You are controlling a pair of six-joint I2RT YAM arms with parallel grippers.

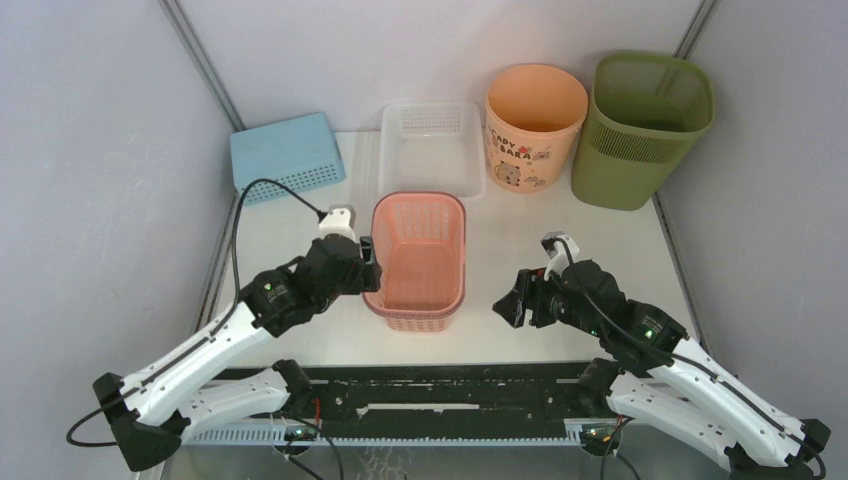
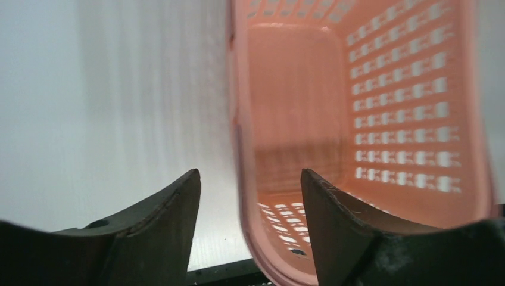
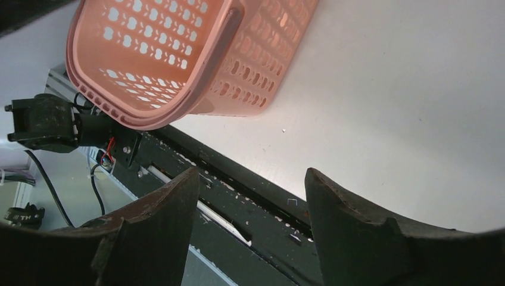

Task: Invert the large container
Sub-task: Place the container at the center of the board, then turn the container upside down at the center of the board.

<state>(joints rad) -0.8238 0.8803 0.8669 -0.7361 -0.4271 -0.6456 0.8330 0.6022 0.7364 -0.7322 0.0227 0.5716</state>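
Observation:
The large container (image 1: pixel 645 125), a tall olive-green bin with a mesh upper band, stands upright with its mouth up at the back right corner of the table. It does not show in either wrist view, and neither gripper is near it. My left gripper (image 1: pixel 368 266) is open at the left rim of a pink mesh basket (image 1: pixel 418 258). In the left wrist view the left gripper (image 2: pixel 247 173) straddles the pink basket's wall (image 2: pixel 241 137), with a gap on each side of it. My right gripper (image 1: pixel 507 300) is open and empty, to the right of the pink basket; in its own view the right gripper (image 3: pixel 250 173) hangs over the table's front edge.
A peach bucket (image 1: pixel 533 125) with cartoon print stands left of the green bin. A clear tray (image 1: pixel 431 148) and a blue basket turned upside down (image 1: pixel 287 155) sit along the back. The pink basket (image 3: pixel 178 53) lies in the middle. Grey walls close in both sides.

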